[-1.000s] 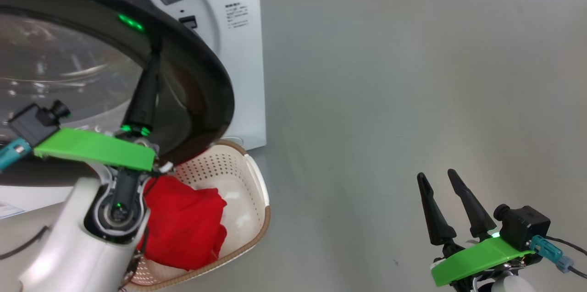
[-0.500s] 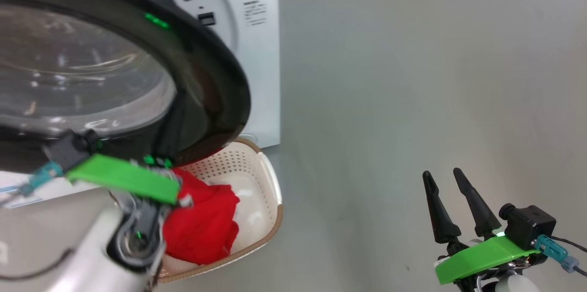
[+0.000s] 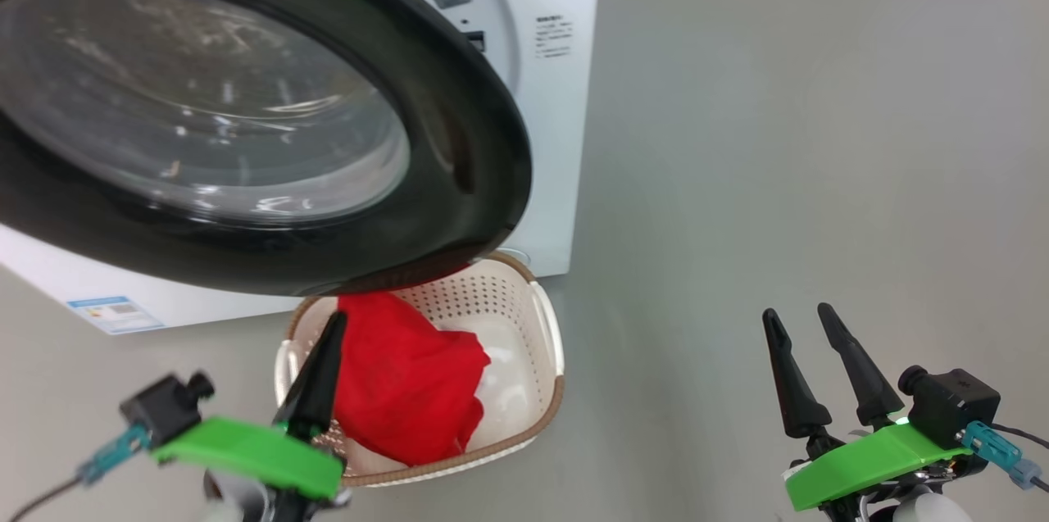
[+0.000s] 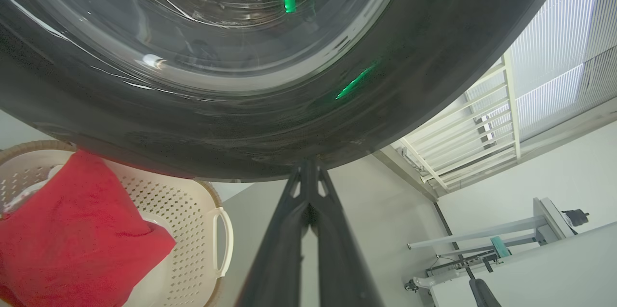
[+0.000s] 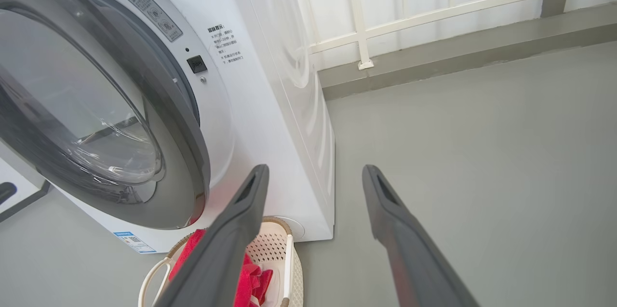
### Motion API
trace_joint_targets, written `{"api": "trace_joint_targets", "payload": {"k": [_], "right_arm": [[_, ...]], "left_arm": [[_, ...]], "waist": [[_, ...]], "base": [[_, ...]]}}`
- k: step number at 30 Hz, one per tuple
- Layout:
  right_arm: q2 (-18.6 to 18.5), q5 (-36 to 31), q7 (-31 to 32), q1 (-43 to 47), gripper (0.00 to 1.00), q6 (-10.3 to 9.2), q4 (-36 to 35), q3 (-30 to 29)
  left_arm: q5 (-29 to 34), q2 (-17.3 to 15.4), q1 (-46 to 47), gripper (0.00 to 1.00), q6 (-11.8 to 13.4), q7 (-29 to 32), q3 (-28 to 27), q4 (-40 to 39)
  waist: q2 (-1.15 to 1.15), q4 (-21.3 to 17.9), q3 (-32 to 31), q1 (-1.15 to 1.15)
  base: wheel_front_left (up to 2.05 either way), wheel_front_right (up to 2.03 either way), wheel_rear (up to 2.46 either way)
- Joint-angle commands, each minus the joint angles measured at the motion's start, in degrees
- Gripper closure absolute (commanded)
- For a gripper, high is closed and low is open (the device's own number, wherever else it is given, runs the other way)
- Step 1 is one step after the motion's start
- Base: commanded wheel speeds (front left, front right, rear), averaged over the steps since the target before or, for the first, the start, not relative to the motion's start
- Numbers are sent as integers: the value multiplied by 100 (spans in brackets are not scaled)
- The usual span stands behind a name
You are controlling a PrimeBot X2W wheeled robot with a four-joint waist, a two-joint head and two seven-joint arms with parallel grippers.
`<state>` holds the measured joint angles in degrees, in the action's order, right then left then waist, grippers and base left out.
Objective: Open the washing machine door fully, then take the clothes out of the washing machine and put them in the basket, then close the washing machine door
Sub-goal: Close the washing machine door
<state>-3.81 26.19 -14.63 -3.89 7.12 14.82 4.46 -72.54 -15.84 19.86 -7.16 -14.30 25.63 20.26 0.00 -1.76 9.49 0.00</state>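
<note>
Washing machine door [image 5: 96,104] ajar, right-wrist view.

The clothes [image 3: 406,391] lie in the basket [image 3: 492,301] on the floor [image 3: 778,137], before the washing machine [image 3: 549,178], beneath its door [image 3: 467,137].

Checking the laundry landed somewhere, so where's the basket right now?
In the head view the basket sits on the floor, lower centre-left, just under the black rim of the washing machine door, with the red clothes inside it.
</note>
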Motion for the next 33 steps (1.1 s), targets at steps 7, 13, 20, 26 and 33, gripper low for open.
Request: {"api": "trace_joint_targets", "payload": {"k": [7, 13, 20, 26, 33], "right_arm": [[-115, -63, -37, 64, 0, 36, -116, 88], [-166, -50, -37, 209, 0, 36, -104, 91], [-220, -25, -37, 355, 0, 36, -114, 33], [-223, -23, -37, 487, 0, 36, -127, -17], [-240, -9, -37, 582, 0, 36, -159, -106]], "left_arm": [[775, 19, -677, 85, -33, -69, -754, -44], [1259, 34, -1019, 80, -33, -69, -1034, -69], [2004, -54, -1339, 62, -33, -70, -1436, -168], [2853, -8, -1554, 40, -33, -70, -1823, -242], [3950, 248, -1761, 0, -33, -70, -2365, -428]], "waist": [[0, 314, -212, 0], [0, 396, -306, 0], [0, 402, -379, 0], [0, 387, -464, 0], [0, 351, -533, 0]], "base": [[0, 0, 0], [0, 0, 0], [0, 0, 0], [0, 0, 0], [0, 0, 0]]}}
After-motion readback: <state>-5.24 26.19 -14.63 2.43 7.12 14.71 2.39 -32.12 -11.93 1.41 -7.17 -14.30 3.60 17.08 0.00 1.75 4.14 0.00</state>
